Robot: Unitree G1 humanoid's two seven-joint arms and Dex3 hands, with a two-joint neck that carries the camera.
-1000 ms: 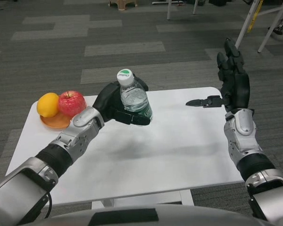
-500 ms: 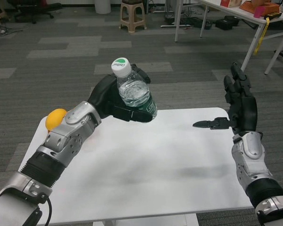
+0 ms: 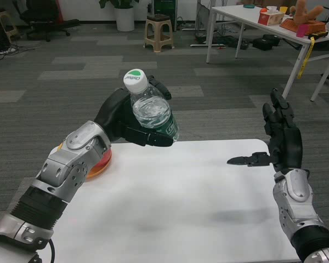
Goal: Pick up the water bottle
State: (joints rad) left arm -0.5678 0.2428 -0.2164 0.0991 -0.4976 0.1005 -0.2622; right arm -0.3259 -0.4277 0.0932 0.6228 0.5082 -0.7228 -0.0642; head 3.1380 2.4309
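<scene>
My left hand [image 3: 122, 116] grips a clear water bottle [image 3: 149, 107] with a white cap and green label. It holds the bottle up in the air above the far left part of the white table [image 3: 197, 203], tilted a little to the left. Black fingers [image 3: 151, 137] wrap around the bottle's lower part. My right hand [image 3: 279, 139] is raised over the table's right edge, open, fingers pointing up and thumb sticking out to the left, holding nothing.
An orange plate [image 3: 100, 163] with fruit lies at the table's left, mostly hidden behind my left forearm. Beyond the table is carpeted floor with a stool [image 3: 157, 32], a white table [image 3: 274, 24] with items, and chairs far back.
My left hand has lifted the bottle higher off the table. The camera has tilted upward, showing more of the room. The right hand stays raised and open.
</scene>
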